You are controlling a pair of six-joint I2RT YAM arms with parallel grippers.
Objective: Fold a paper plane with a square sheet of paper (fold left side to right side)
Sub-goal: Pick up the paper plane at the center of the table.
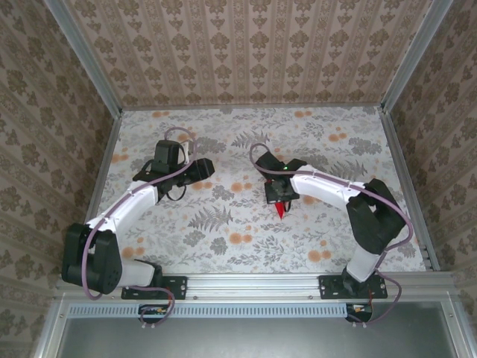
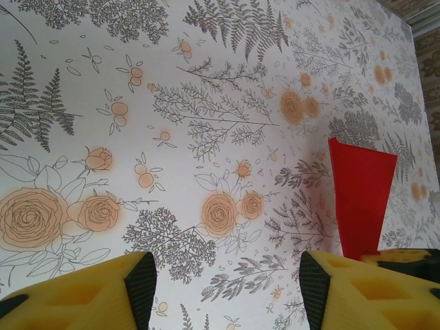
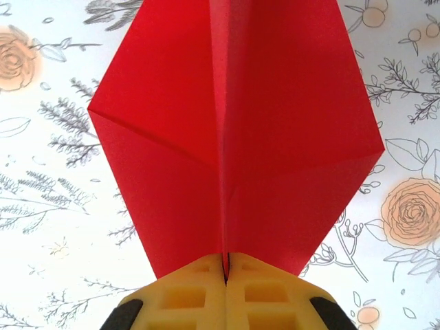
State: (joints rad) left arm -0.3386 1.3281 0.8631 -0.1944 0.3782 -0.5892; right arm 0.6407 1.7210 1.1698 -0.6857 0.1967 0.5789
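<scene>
Floral-printed covering spreads across the surface [image 1: 223,134], walled in by patterned panels. From the top external camera we see the left end effector [image 1: 203,167] over the left-of-centre part of it, well apart from the right end effector [image 1: 279,195]. The right one sits near the middle with the red tip of the paper plane [image 1: 280,210] poking out toward the near edge. From the left wrist camera we find the left end effector [image 2: 225,289] released, its yellow fingers [image 2: 96,295] spread apart over printed roses and ferns. The paper plane [image 2: 361,196] shows off to the right as a tall red wedge that appears to stand upright. From the right wrist camera, the right end effector [image 3: 226,265] is clenched on the paper plane [image 3: 234,124], its pads meeting on the centre crease at the narrow end. Beyond the grip, the two wings fan out into a kite shape. We judge the paper very light, thin and limp away from its folds, easily crumpled or torn, and slick between the pads. The stiffest place to hold is the layered centre crease, close to where the pinch sits.
</scene>
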